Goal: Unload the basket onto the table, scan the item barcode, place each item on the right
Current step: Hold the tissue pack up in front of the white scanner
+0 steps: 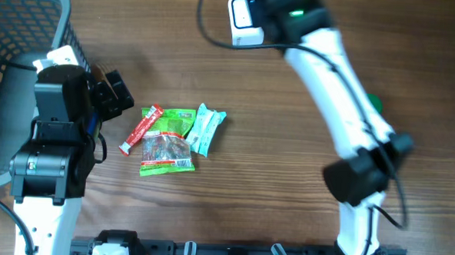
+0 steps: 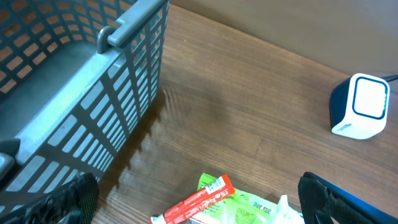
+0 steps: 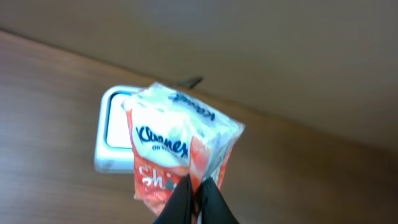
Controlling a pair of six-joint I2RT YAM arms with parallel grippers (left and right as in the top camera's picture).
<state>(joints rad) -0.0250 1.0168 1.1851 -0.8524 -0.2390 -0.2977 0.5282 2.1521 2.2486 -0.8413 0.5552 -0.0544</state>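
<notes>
We see even, fairly bright light falling from above on the wooden table (image 1: 272, 168), where shadows are soft and faint. In the left wrist view the picture is sharp, and the basket (image 2: 93, 112) throws a barred shadow onto the wood. The right wrist view is soft throughout: the tissue pack (image 3: 180, 146) is blurred, its lettering smeared, and the background dims to a flat brown

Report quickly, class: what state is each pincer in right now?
Left pincer: open, holding nothing.
Right pincer: shut on the Kleenex tissue pack, near the white scanner.
</notes>
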